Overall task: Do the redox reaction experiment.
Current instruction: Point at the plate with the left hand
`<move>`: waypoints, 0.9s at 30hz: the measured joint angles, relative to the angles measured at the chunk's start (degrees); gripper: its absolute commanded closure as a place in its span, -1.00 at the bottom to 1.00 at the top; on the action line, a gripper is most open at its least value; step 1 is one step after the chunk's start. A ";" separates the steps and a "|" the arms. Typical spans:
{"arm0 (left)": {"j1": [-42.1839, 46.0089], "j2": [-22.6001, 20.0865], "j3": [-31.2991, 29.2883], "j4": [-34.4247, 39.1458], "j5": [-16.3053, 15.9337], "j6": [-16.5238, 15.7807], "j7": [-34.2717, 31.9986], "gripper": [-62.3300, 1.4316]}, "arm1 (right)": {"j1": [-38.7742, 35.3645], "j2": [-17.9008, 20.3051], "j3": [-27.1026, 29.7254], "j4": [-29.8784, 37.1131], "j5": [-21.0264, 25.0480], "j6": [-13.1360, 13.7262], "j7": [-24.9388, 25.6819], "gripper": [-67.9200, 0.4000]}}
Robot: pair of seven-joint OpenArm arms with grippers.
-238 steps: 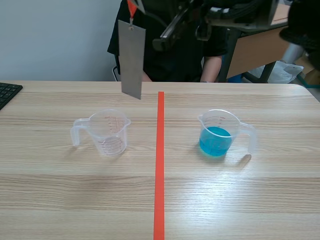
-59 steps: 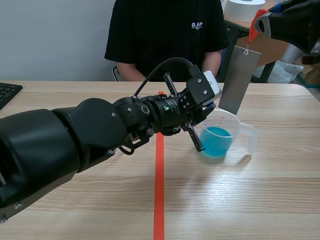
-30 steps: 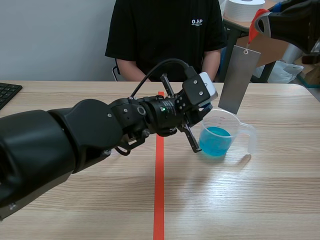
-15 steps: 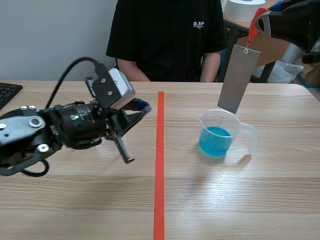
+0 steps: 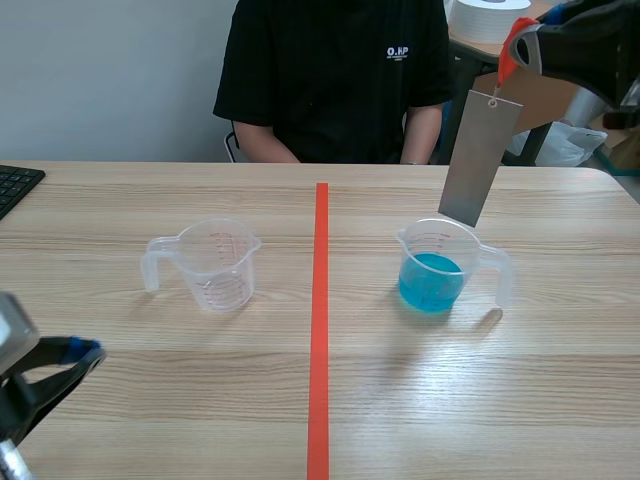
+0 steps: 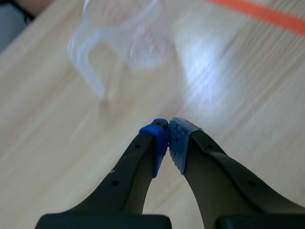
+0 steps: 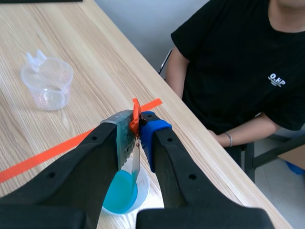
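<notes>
wall (image 5: 110, 80): plain, pale grey-blue | table (image 5: 150, 400): light wood grain, split by orange-red tape line (image 5: 319, 330), sheen near right | keyboard (image 5: 15, 185): black, at table's left edge | person (image 5: 335, 80): black T-shirt, seated across | second desk (image 5: 530, 95): brown, behind at right, white roll (image 5: 485, 18) on top | white plastic bag (image 5: 568, 145): beyond table's far right corner

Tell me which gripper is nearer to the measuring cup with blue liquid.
Right. The right gripper hangs above the blue-liquid measuring cup, holding a metal strip over it. The left gripper is low and on the near side, in front of the empty measuring cup.
</notes>
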 measured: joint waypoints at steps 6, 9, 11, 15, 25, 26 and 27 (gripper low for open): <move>15.61 3.63 -10.69 -0.22 -1.31 0.04 -0.37 0.81 | 0.00 -3.45 0.00 -6.27 -3.91 2.05 2.73 0.94; 20.48 6.64 -13.90 -0.22 -1.29 0.22 -0.20 0.81 | 0.00 -4.96 0.00 -9.16 -4.17 3.50 4.57 0.94; 22.77 8.81 -15.08 -0.24 -1.29 0.24 0.07 0.81 | 0.00 -5.79 0.00 -10.32 -5.44 4.00 6.19 0.94; 25.99 13.11 -16.00 -0.31 -1.29 0.26 0.22 0.81 | 0.02 -6.84 -0.02 -11.74 -7.19 4.66 8.52 0.94; 28.65 20.70 -16.04 -0.35 -1.27 1.07 6.08 0.81 | 0.17 -7.96 -1.42 -12.79 -7.41 4.59 11.17 0.94; 28.65 20.92 -16.04 -0.35 -1.27 1.42 6.23 0.81 | 0.17 -7.96 -1.42 -12.79 -7.39 4.66 11.15 0.94; 28.65 21.05 -16.04 -0.35 -1.27 1.51 6.21 0.81 | 0.17 -7.96 -1.42 -12.79 -7.23 4.66 11.06 0.94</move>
